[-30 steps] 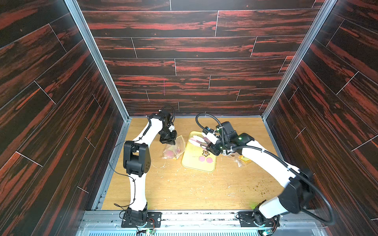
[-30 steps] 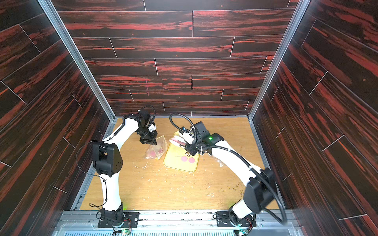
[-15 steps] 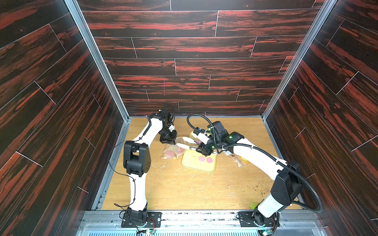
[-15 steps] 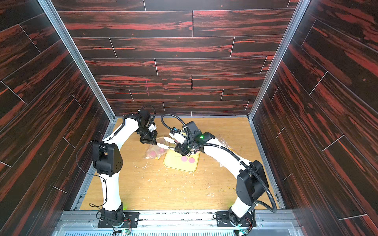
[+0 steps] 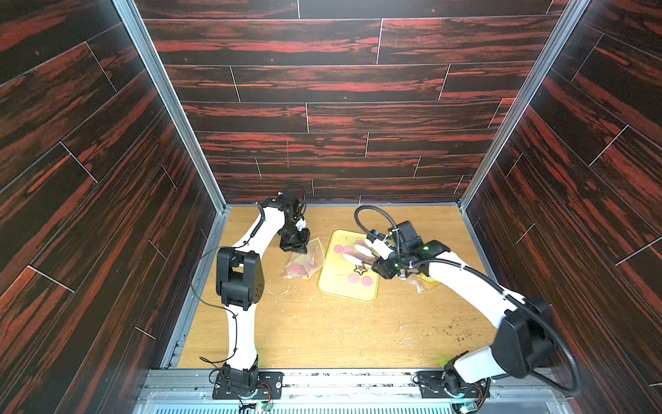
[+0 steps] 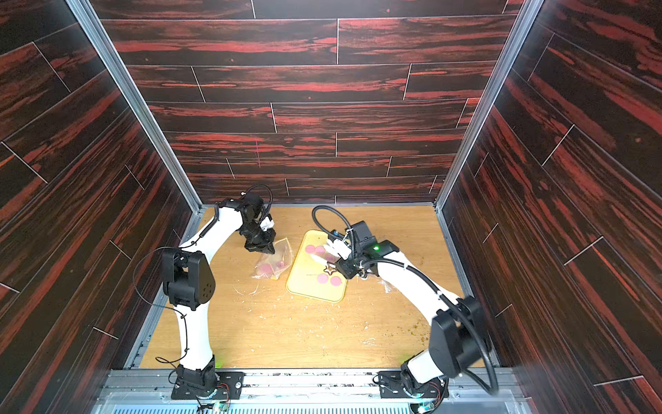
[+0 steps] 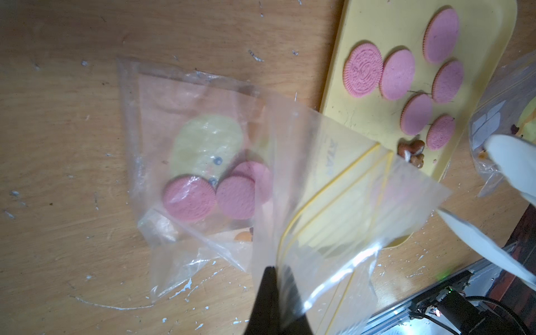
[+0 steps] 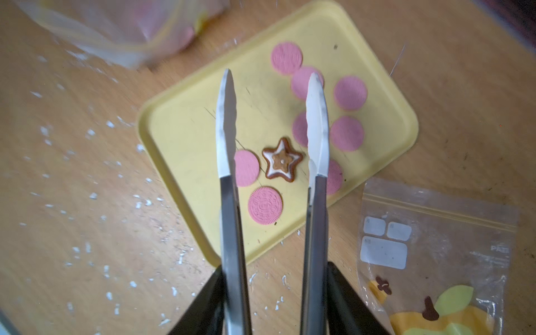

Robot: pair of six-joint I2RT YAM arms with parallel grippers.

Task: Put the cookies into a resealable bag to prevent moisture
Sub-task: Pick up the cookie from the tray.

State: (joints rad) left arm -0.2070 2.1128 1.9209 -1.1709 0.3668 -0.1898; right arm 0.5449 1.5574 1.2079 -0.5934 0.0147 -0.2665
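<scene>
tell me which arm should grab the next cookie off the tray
Right: the right tool holds open tongs over the star cookie on the yellow tray; the left tool is shut on the edge of the resealable bag.

In a top view, at the middle of the table [image 5: 322, 333], a tray [image 5: 336, 286], with a star cookie [image 5: 359, 269] by its three o'clock edge, round cookies [image 5: 338, 248] toward twelve, and two more at five to six of the star. At the tray's nine o'clock, just beside it, a resealable bag [image 5: 311, 251] with more round cookies inside. At three o'clock a second bag [image 5: 422, 284], and over the tray's two o'clock side, tongs [image 5: 353, 258].
</scene>
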